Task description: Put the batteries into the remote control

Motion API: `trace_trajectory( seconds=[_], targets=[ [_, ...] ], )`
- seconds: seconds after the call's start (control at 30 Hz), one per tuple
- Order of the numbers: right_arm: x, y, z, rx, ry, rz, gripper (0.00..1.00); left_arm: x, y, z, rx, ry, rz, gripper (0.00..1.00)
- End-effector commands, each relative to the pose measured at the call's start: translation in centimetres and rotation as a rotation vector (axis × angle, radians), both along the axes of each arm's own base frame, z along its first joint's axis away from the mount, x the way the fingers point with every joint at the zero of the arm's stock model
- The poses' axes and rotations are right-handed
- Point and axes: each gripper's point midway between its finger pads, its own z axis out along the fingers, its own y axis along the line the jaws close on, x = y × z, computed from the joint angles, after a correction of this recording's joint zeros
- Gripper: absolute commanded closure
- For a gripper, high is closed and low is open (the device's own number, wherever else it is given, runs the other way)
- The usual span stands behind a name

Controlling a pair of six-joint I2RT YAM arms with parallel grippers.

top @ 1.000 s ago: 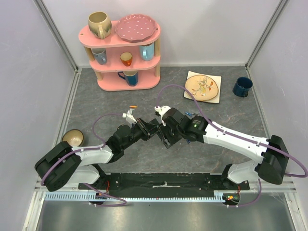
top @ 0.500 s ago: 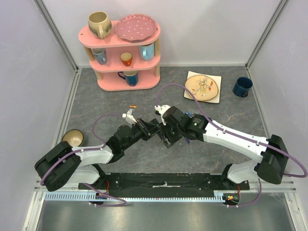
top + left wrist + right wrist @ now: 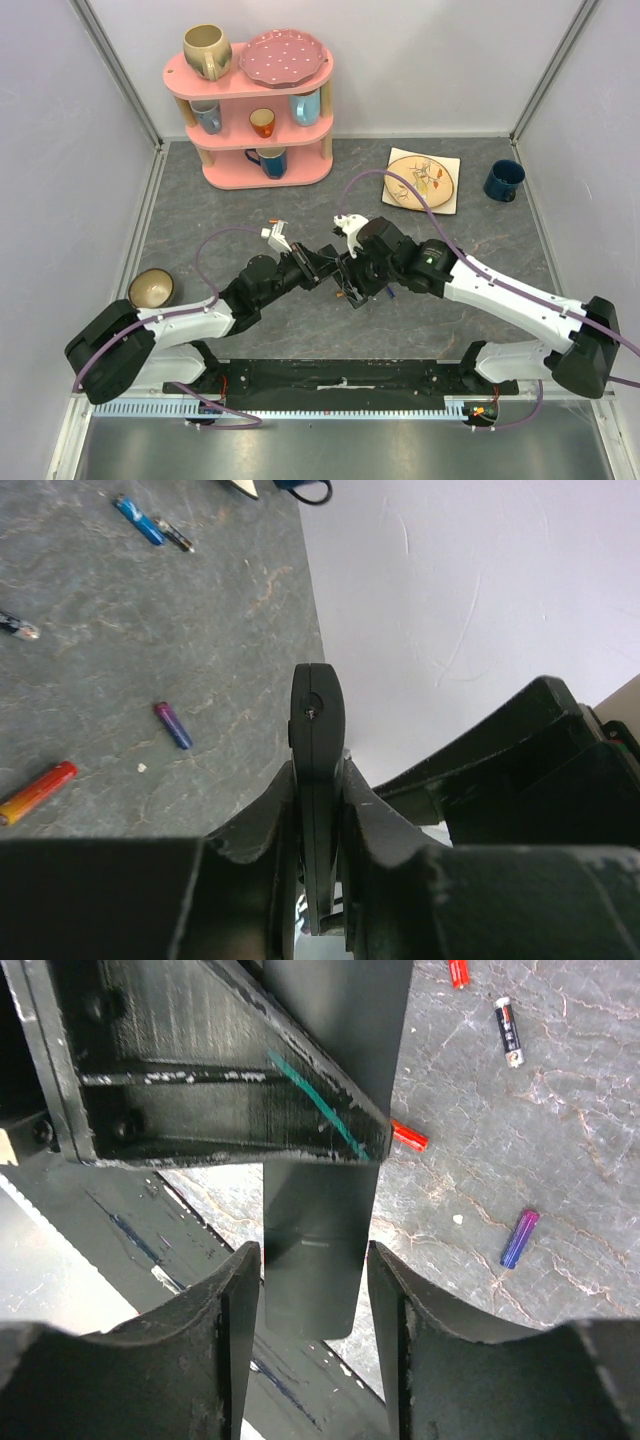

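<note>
**Top view**
- Claws: two. The left claw (image 3: 325,262) and the right claw (image 3: 350,290) meet tip to tip over the middle of the grey surface (image 3: 200,220).
- Remote control: lost among the black fingers here, so it cannot be picked out.
- Beyond the claws: one pink shelf (image 3: 255,135) carrying five cups and one pink plate. There is also one patterned plate (image 3: 421,178) and one dark blue mug (image 3: 503,180).
- Back beside the left arm: one bowl (image 3: 151,288).

**Left wrist view**
- Remote control (image 3: 318,735): one, seen edge-on. Its long axis runs straight out from the left claw, away from the camera.
- Left claw: pressed together on the remote control, with a finger tight against each flat face.
- Batteries (image 3: 35,792): five, all lying flat on the surface to the left of the claw in the frame.
- Nearest the claw: the purple battery (image 3: 172,725), then the red-orange battery (image 3: 35,792).
- Farther out: the silver-tipped battery (image 3: 15,626) at the frame's edge. The blue battery (image 3: 138,507) and the dark battery (image 3: 176,536) lie almost end to end.

**Right wrist view**
- Remote control: its flat face is turned to the camera. Its long axis runs from the left claw down to a rounded end between the right claw's fingers (image 3: 235,1350).
- Right claw: spread, with one finger at each long edge of the remote control. Whether they press on it cannot be told.
- Batteries: four, on the surface to the right of the claw in the frame.
- Colours: two red batteries (image 3: 408,1137), one of them half hidden under the left claw, plus one dark and one purple.
</note>
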Motion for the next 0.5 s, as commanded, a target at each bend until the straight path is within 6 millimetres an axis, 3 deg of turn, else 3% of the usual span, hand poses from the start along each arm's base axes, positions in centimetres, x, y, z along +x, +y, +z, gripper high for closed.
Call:
trace_trajectory(
  seconds=[0.0,0.27,0.47],
  targets=[
    [-1.0,0.6,2.8,0.084,-0.013,0.084,0.45,-0.1,-1.0,2.8,-0.005,-0.082,-0.043,0.98],
    [-2.5,-0.5,3.8,0.116,-0.014,0.113,0.35,1.0,-0.8,2.5,0.039,-0.085,-0.010,0.98],
    [-2.7,-1.1,6.6,0.181,-0.076,0.105,0.27,1.7,-0.1,1.8,0.083,-0.085,0.019,0.98]
  ],
)
